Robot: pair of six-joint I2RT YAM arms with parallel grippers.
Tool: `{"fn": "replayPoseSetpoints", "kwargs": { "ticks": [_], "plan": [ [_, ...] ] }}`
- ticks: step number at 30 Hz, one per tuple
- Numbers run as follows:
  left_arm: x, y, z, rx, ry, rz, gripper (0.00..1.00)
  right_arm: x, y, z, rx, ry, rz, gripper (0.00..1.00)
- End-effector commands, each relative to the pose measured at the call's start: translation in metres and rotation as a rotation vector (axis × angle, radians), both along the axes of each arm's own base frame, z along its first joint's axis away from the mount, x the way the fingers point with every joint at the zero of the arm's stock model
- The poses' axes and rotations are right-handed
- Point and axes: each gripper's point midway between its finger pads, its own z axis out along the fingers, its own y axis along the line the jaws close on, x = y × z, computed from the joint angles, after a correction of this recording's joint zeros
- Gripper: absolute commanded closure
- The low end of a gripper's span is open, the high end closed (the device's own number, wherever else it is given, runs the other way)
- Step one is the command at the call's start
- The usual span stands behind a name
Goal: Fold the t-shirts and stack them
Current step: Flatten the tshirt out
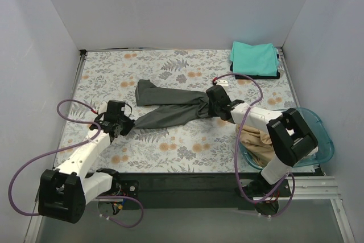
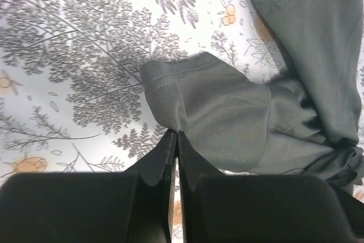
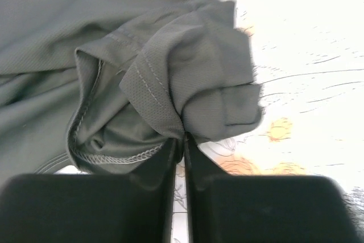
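Top external view shows the dark grey t-shirt (image 1: 170, 106) pulled into a long, bunched band across the flower-patterned table (image 1: 170, 146), lying to the left of the translucent blue basin (image 1: 321, 135). One arm holds each end of it. The right gripper (image 1: 206, 103) holds the end nearer the basin, and the left gripper (image 1: 131, 124) holds the end farthest from the basin. A wider flap of the shirt spreads out on the side away from the basin. The left wrist view shows the left gripper (image 2: 175, 135) with its two black fingers pressed together on a hemmed edge of the grey cloth (image 2: 227, 123). The cloth fans out above the fingertips over the leaf print. In the right wrist view the right gripper (image 3: 183, 139) is likewise clamped tight on a crumpled fold of the same shirt (image 3: 114, 38), where stitched hems curl over one another just above the fingertips. Inside the basin lies a heaped tan t-shirt (image 1: 256, 140), partly hidden by the right arm. Beyond the basin, at the far right corner of the table, a folded teal t-shirt (image 1: 254, 58) sits on top of a black t-shirt (image 1: 267, 75). Only a dark strip of the black one shows along the teal shirt's near edge.
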Motion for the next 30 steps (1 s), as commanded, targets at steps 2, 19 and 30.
{"fn": "replayPoseSetpoints", "kwargs": {
  "ticks": [2, 19, 30],
  "plan": [
    [-0.003, 0.020, 0.016, 0.065, -0.020, 0.078, 1.00, 0.000, -0.026, 0.028, -0.070, -0.093, -0.047, 0.99],
    [0.023, 0.047, 0.195, 0.044, -0.472, 0.260, 1.00, -0.005, -0.052, 0.233, 0.028, -0.512, 0.010, 0.99],
    [-0.034, 0.082, 0.396, 0.043, -0.965, 0.351, 1.00, -0.046, -0.116, 0.423, 0.076, -0.928, -0.128, 0.99]
  ]
}}
